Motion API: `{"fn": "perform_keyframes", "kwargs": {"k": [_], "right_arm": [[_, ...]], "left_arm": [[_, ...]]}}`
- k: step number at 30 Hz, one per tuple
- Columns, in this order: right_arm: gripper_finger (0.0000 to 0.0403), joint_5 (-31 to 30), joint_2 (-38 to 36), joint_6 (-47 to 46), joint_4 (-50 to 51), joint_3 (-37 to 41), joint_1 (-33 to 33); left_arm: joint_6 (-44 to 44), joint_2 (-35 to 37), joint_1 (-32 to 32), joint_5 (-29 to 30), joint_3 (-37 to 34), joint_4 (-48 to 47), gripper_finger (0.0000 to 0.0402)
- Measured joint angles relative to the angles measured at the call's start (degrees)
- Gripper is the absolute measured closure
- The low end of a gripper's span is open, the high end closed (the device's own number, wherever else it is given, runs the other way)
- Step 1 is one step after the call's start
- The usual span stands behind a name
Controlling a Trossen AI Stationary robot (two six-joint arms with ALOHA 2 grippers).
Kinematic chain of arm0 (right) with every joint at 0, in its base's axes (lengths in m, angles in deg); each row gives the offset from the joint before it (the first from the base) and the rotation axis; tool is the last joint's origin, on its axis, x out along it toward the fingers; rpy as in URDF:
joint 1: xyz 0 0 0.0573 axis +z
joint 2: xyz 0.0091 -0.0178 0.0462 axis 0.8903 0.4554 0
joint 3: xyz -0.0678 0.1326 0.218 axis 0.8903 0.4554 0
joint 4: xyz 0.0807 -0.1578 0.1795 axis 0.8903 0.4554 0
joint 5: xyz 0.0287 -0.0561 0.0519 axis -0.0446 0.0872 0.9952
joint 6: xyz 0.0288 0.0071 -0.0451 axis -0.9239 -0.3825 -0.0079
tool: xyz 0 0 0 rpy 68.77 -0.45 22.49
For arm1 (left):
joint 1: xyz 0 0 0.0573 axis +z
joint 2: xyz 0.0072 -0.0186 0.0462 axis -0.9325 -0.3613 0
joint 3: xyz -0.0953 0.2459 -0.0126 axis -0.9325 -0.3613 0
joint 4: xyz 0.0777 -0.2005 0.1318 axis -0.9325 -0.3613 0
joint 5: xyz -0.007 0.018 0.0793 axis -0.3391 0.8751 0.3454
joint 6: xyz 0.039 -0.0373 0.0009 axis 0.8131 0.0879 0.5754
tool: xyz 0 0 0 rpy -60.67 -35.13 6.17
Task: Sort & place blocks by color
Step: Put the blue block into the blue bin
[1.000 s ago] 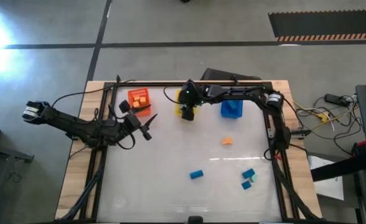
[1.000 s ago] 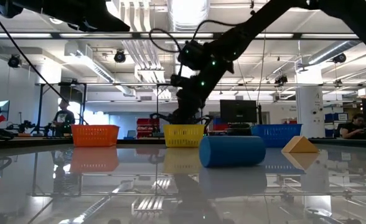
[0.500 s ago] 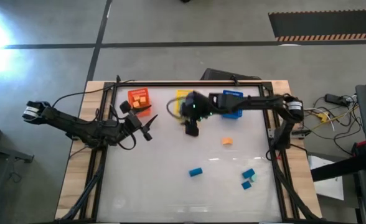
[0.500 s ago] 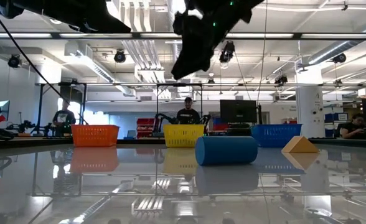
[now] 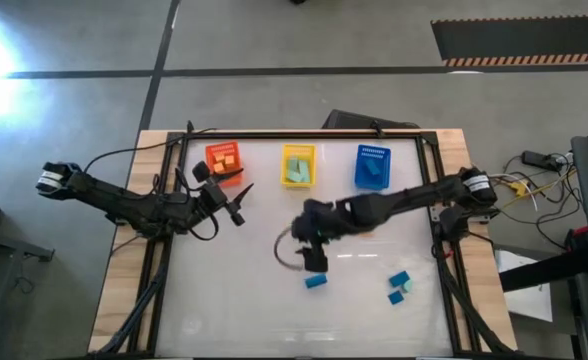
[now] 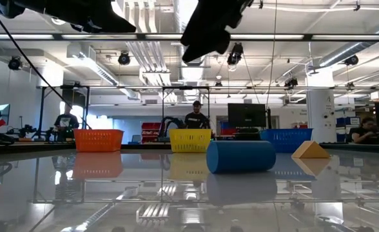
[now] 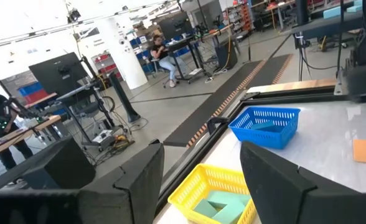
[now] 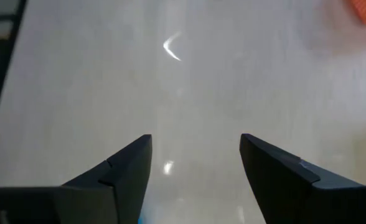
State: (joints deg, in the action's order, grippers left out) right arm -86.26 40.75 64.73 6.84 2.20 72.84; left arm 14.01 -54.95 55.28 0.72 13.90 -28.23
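I've got R gripper (image 5: 315,261) spread, empty, just above blue block (image 5: 316,281) near table front; teal/blue blocks (image 5: 400,285) to its right; L gripper (image 5: 236,204) spread, idle by orange bin (image 5: 223,161).

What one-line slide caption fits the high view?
Right end effector hovers open above a blue block mid-table; orange bin, yellow bin and blue bin line the far edge.
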Motion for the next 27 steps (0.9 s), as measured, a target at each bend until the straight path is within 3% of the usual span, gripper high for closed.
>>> {"fn": "perform_keyframes", "kwargs": {"k": [4, 10, 18, 27], "right_arm": [[0.0154, -4.98, 0.35, -4.32, 4.79, -0.88, 3.68], [0.0161, -5.43, 3.98, -11.88, 12.01, -5.0, 7.45], [0.0174, -5.15, 13.37, -13.41, 25.12, -12.47, 11.87], [0.0174, -5.03, 23.13, -11.58, 26.94, -15.64, 12.42]], "left_arm": [[-0.07, -0.15, 0.0, 0.0, 0.08, -0.03, 0.0206], [-0.18, -0.15, -0.02, 0.0, -0.12, 0.16, 0.0206], [-0.39, -0.13, -0.12, 0.0, -0.15, 0.08, 0.0206], [-1.51, -0.22, -0.35, -0.01, -0.15, -0.4, 0.0206]]}}
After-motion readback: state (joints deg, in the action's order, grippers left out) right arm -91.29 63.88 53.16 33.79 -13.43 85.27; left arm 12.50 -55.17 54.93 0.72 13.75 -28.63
